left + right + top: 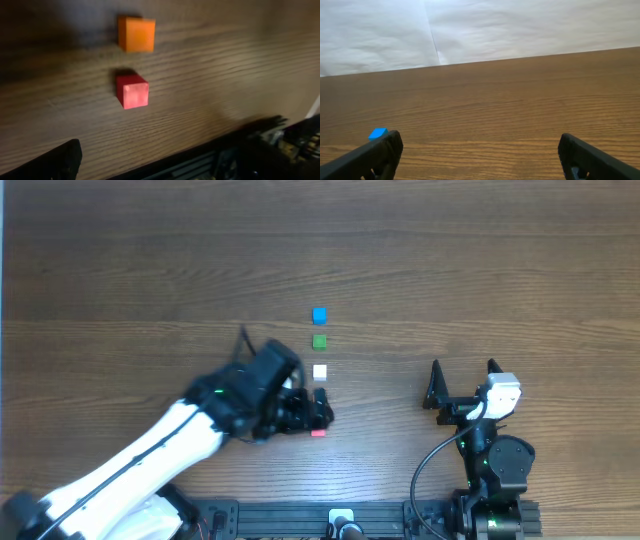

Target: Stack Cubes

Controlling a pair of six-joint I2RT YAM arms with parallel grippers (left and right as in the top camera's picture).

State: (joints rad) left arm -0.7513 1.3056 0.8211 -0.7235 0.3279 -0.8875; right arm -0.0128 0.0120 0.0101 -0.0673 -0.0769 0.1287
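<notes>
Wood-grain desk (120, 270), five cubes in one row running straight away from my bases; red cube (318, 432) nearest the bases, then white cube (319, 371), green cube (319, 341), blue cube (319, 315) farthest.

Left end effector (322, 408) hangs over the gap between red and white; judged from its wrist view, the orange cube (136, 33) fills that gap, with red beside it, apart, not touching. Both cubes sit flat, faces roughly square to each other; neither is between my fingers. One left finger (67, 160) stands far out to the side, so I judge the left end effector spread open, holding nothing.

Right end effector (464, 370) rests well apart from the row on its right side, spread wide, empty; blue shows just past one fingertip. Left arm is plainly the nearer one; the pick turns on closing over orange or red, a short way ahead.

Hard to make out: orange is covered from above by my left end effector; the second left finger is lost in dark clutter at the wrist view's edge.
</notes>
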